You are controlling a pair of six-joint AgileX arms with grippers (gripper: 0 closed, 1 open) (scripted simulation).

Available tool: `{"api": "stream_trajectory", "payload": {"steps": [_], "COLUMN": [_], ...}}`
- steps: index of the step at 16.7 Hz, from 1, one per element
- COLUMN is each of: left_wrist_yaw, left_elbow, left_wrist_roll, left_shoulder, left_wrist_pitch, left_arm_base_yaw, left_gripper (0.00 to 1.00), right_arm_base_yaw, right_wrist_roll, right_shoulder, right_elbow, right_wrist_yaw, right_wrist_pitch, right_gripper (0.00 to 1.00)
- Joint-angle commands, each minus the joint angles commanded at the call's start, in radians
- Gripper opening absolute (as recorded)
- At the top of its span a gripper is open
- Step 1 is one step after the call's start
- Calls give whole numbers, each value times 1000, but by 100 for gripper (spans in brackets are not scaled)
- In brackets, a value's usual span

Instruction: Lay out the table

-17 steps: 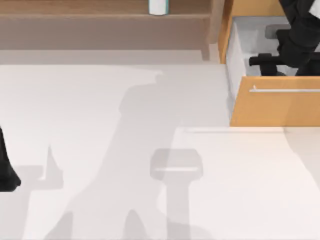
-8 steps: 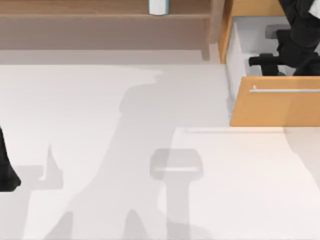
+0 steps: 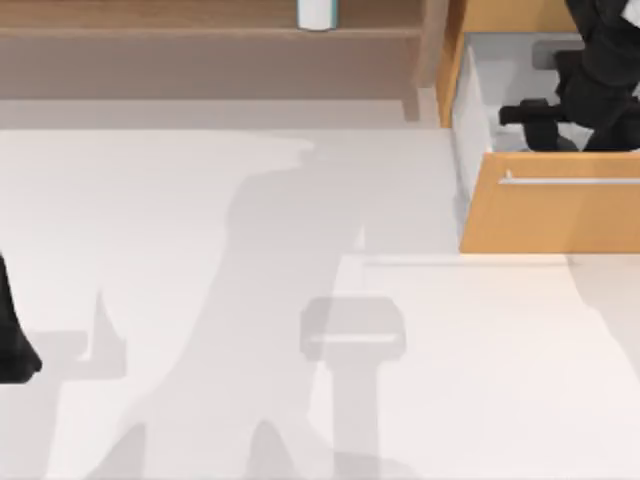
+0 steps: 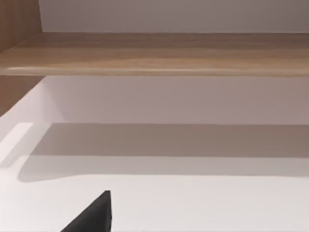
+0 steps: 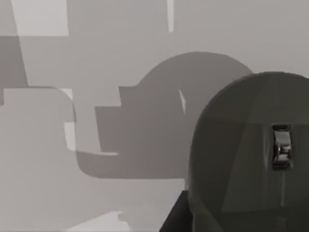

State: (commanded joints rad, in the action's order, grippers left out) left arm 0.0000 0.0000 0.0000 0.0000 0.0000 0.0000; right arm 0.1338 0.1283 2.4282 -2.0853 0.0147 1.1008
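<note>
The table (image 3: 250,300) is a broad off-white surface. At its back right stands an orange drawer unit (image 3: 560,215) with its drawer pulled open. My right gripper (image 3: 528,113) reaches down into the drawer's pale grey inside. The right wrist view shows a dark grey computer mouse (image 5: 251,159) with a shiny scroll wheel, held in the gripper above the drawer floor. A grey rounded shape (image 3: 548,56) lies partly under the arm in the top view. My left arm (image 3: 12,335) is parked at the table's left edge.
A brown wooden shelf (image 3: 200,50) runs along the back, with a white and teal cylinder (image 3: 317,13) on it. The drawer's silver bar handle (image 3: 570,181) faces the table. The left wrist view looks along the table toward the shelf board (image 4: 154,53).
My right gripper has shifted a little toward the back of the open drawer. The arm's shadow on the table has shifted with it. The left arm has not moved.
</note>
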Motion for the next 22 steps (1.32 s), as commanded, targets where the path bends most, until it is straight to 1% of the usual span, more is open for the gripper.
{"api": "stream_trajectory", "payload": {"steps": [6, 11, 16, 22], "left_wrist_yaw": [0, 0, 0, 0], "left_elbow": [0, 0, 0, 0], "left_wrist_roll": [0, 0, 0, 0], "left_shoulder": [0, 0, 0, 0], "left_wrist_pitch": [0, 0, 0, 0], "left_arm_base_yaw": [0, 0, 0, 0], "left_gripper": [100, 100, 100, 100], "right_arm_base_yaw": [-10, -83, -198, -326], "right_wrist_roll": [-64, -134, -208, -294], "right_shoulder": [-187, -431, -673, -894], "right_elbow": [97, 246, 480, 831], "right_wrist_yaw": [-13, -28, -34, -38], "right_wrist_pitch": [-11, -90, -173, -254], "right_gripper": [0, 0, 0, 0]}}
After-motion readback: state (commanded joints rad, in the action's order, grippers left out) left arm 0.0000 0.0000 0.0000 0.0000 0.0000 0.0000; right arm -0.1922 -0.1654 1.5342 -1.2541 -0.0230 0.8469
